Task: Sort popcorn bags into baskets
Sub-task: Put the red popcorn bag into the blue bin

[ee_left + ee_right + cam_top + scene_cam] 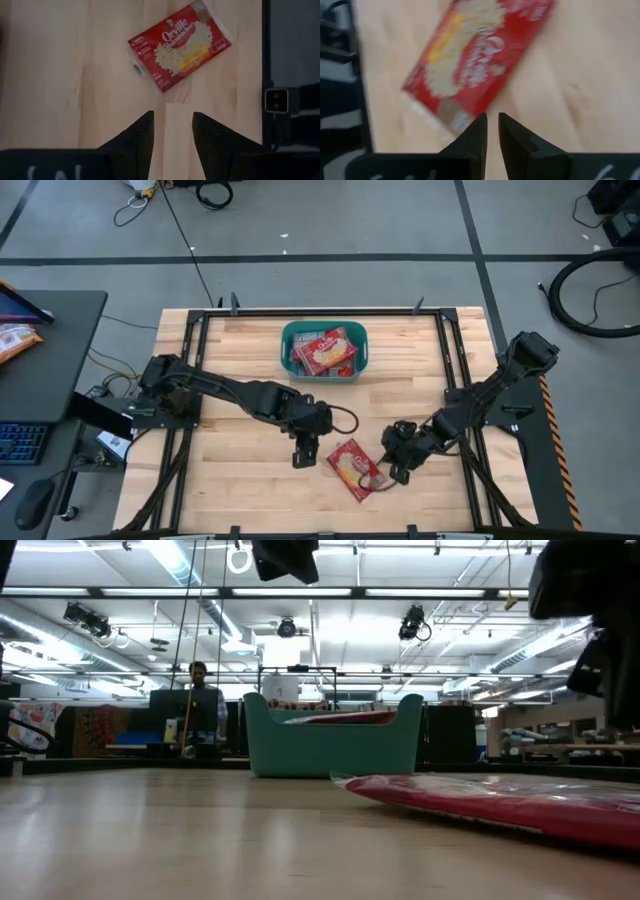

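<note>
We read "Orville Redenbacher's" on the red popcorn bag point(178, 44); beside it, left gripper point(172, 131) fingers stood apart, right gripper point(491, 131) fingers nearly closed, both empty.

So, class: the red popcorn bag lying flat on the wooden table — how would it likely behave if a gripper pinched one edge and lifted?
The popcorn bag lies thin and flat, so it would probably sag. Its glossy wrapper looks slippery, so it may slide if pushed. Being flat, it will hardly roll.
</note>
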Tool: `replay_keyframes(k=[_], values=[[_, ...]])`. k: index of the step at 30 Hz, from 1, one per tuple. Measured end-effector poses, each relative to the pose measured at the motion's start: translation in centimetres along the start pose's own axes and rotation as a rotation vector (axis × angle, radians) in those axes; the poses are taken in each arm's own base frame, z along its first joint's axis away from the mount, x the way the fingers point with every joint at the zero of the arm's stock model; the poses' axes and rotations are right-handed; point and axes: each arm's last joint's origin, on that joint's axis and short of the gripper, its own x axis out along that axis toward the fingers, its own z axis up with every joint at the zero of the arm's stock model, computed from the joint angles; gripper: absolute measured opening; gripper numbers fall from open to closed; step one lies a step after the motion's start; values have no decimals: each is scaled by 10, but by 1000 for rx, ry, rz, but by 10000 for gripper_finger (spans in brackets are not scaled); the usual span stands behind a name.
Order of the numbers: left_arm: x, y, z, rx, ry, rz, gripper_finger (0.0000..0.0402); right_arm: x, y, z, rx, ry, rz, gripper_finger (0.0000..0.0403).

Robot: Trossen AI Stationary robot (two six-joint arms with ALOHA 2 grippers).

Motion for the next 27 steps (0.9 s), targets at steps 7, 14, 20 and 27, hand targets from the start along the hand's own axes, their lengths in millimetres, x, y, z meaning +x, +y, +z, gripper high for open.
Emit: replay_keyframes(k=[7,14,20,27], values=[[-19,2,7,-56,-97,-31,139,-4,12,-5,-10,-6,65,52],[-35,1,8,-41,-149,-48,139,-19,28,12,-40,-45,19,51],[-61,1,6,31,-216,-49,139,-25,36,25,-42,-96,-31,51],[-104,2,-2,54,-306,-78,139,2,47,35,-30,-25,-79,51]])
